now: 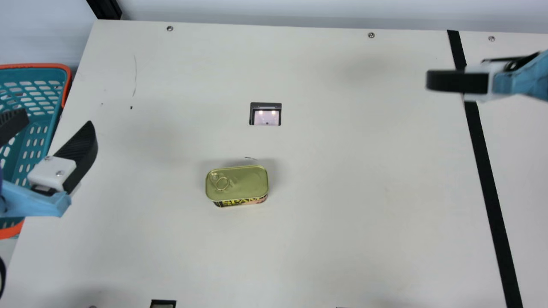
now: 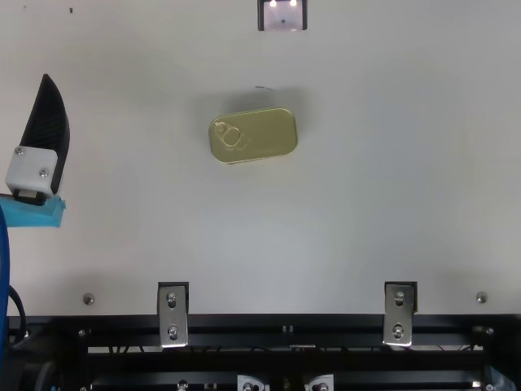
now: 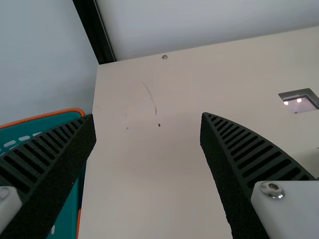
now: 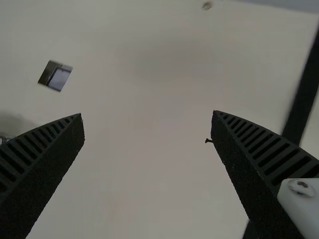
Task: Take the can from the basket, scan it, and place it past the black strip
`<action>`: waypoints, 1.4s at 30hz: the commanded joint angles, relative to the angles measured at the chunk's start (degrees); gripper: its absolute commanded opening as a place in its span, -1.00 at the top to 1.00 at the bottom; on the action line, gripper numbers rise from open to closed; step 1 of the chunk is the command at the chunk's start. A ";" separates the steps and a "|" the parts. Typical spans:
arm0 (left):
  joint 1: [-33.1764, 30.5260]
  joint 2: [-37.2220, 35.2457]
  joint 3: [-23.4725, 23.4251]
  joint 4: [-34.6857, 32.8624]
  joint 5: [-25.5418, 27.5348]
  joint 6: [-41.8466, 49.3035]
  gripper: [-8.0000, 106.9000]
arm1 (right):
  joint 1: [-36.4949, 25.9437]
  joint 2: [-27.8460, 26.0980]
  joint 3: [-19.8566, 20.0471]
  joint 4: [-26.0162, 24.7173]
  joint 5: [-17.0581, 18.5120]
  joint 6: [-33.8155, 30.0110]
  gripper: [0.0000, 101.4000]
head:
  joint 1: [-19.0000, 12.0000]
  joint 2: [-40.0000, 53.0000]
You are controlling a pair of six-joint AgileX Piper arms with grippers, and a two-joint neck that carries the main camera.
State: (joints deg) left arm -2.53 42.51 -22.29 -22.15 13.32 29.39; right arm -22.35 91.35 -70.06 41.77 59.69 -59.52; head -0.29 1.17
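The can [image 1: 236,184], flat with a gold pull-ring lid, lies lid up on the table; the top view shows the can [image 2: 253,135] as well. My left gripper [image 1: 58,119] is at the table's left edge by the basket [image 1: 67,85], left of the can. In the left wrist view, my left gripper [image 3: 148,117] has its fingers wide apart, nothing between them. My right gripper [image 1: 445,81] hangs over the black strip [image 1: 488,171], far right of the can. In the right wrist view, my right gripper [image 4: 147,115] stands open and empty.
A small scanner window [image 1: 265,114] with two lights is set in the table, behind the can. Metal brackets [image 2: 172,314] sit along the table's front edge. A dark post [image 1: 105,8] stands at the back left corner.
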 commanded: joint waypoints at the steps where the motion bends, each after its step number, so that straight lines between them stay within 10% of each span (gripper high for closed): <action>1: 0.00 0.00 0.00 0.00 0.00 0.00 -0.71 | -0.09 1.73 2.33 0.76 2.07 -6.89 -1.00 | -0.06 -0.22; 12: 0.00 0.00 0.00 0.00 0.00 0.00 -0.71 | -1.38 7.23 9.73 4.21 10.20 -22.64 -1.00 | -0.06 -0.22; 28: 0.00 0.00 0.00 0.00 0.00 0.00 -0.71 | 4.66 10.32 23.60 16.22 10.22 -46.27 -1.00 | -0.06 -0.22; 42: 0.00 0.00 0.00 0.00 0.00 0.00 -0.71 | 5.62 8.82 26.27 18.13 10.14 -52.14 -1.00 | -0.06 -0.22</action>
State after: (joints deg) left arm -2.53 42.51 -22.29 -22.15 13.32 29.39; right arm -16.73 100.17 -43.79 59.99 69.89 -111.65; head -0.29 1.17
